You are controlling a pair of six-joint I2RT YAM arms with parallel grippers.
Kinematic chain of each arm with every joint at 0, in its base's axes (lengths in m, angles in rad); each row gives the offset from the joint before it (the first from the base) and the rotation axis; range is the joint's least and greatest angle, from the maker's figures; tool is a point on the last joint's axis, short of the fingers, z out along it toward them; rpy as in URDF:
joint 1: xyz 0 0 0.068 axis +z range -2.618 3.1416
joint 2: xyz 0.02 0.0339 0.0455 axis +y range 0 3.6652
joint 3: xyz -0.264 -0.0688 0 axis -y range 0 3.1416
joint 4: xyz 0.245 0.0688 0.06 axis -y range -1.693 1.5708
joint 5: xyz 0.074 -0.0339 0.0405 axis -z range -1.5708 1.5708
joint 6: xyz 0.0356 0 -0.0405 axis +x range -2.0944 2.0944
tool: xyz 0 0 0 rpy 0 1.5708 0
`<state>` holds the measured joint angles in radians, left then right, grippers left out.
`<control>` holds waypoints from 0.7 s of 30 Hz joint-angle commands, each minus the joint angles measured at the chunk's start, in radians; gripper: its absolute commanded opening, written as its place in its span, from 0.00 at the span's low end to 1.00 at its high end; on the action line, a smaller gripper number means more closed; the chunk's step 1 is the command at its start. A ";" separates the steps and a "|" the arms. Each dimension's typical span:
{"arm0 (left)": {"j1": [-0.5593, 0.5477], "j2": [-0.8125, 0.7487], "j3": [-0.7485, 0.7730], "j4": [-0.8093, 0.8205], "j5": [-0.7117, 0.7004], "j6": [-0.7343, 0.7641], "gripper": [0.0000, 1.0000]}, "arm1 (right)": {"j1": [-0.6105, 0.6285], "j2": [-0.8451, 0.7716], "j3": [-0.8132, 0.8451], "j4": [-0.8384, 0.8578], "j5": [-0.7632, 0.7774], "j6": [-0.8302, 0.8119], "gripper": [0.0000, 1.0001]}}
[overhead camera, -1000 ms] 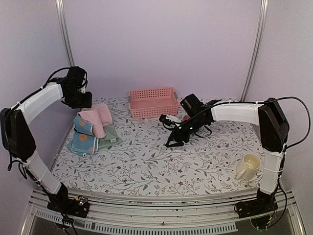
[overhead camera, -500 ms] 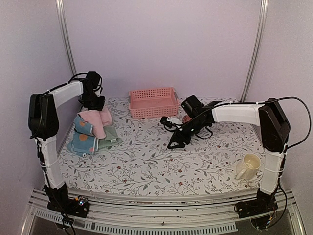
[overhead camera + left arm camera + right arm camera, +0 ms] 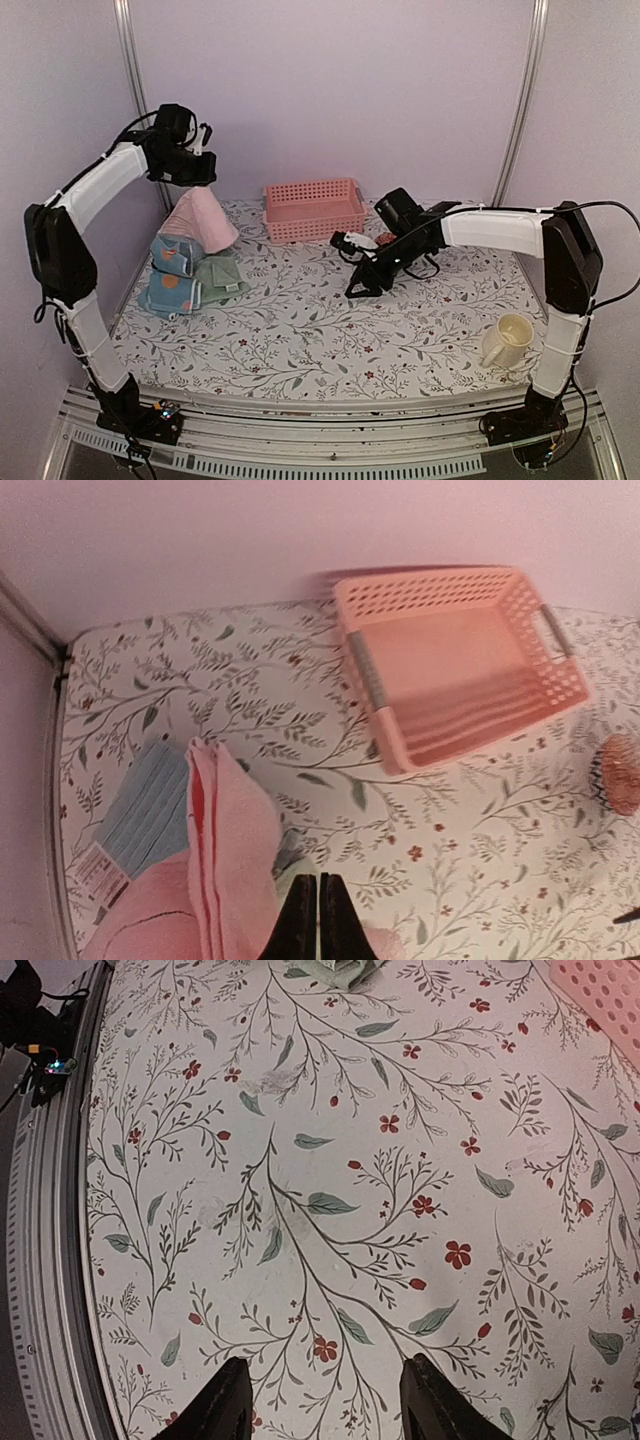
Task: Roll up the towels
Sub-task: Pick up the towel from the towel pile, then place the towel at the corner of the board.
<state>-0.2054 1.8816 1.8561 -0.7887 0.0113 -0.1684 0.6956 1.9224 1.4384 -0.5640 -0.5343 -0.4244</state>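
Left hand [image 3: 318,920]: pressed shut, pinching pink towel [image 3: 203,220] by 1 small bit.
Right hand [image 3: 325,1368]: spread, holding nothing.
Risk: small pinch may slip; towel drops on pile [image 3: 175,282].

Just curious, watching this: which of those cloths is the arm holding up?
The pink towel: it hangs tent-like from the left gripper; the spotted towel, green towel and light blue towel lie on the table.
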 commanded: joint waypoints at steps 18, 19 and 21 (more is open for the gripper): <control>-0.720 -0.115 -0.475 0.295 0.587 0.006 0.37 | -0.305 -0.486 -0.239 -0.083 0.038 -0.088 0.52; -0.725 -0.139 -0.498 0.301 0.568 0.002 0.42 | -0.301 -0.478 -0.256 -0.102 0.021 -0.103 0.53; -0.717 -0.210 -0.562 0.321 0.489 -0.025 0.51 | -0.287 -0.451 -0.281 -0.124 0.016 -0.141 0.53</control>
<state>-0.9199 1.8145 1.3476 -0.4759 0.5339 -0.1764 0.3889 1.4269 1.2221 -0.6117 -0.5186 -0.4793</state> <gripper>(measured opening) 0.448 0.525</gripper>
